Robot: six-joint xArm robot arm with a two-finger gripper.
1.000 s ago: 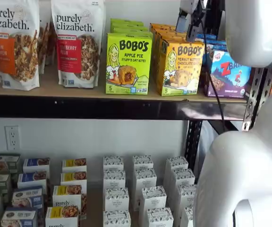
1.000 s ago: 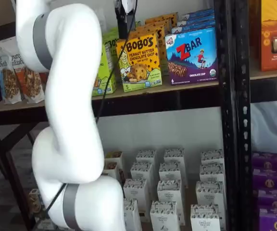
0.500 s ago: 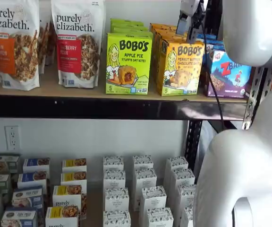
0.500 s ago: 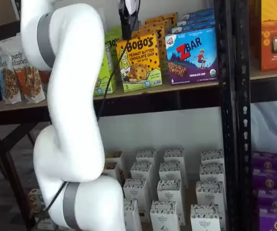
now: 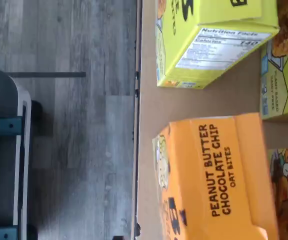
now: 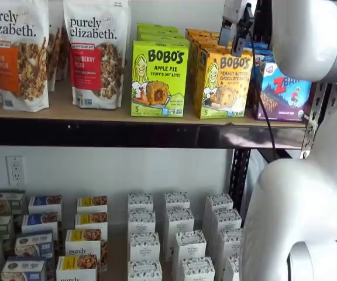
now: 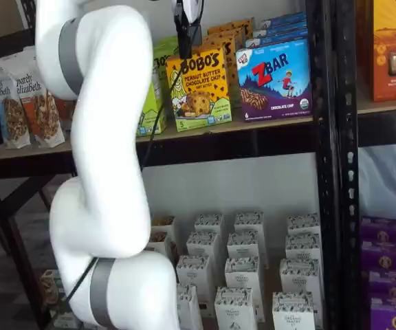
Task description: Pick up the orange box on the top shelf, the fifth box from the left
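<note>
The orange box stands at the front of the top shelf, between a green box and a blue box; behind it stand more orange boxes. It also shows in a shelf view and in the wrist view, where its top panel reads "Peanut Butter Chocolate Chip". My gripper hangs just above the box's top edge, apart from it, and shows in both shelf views. Its black fingers stand open and hold nothing. The fingers are not seen in the wrist view.
A green Bobo's Apple Pie box stands left of the orange box and a blue ZBar box right of it. Granola bags stand further left. White cartons fill the lower shelf. My white arm stands before the shelves.
The gripper has shifted a little toward the shelf, over the orange box's top. The arm has swung slightly with it. No box has moved.
</note>
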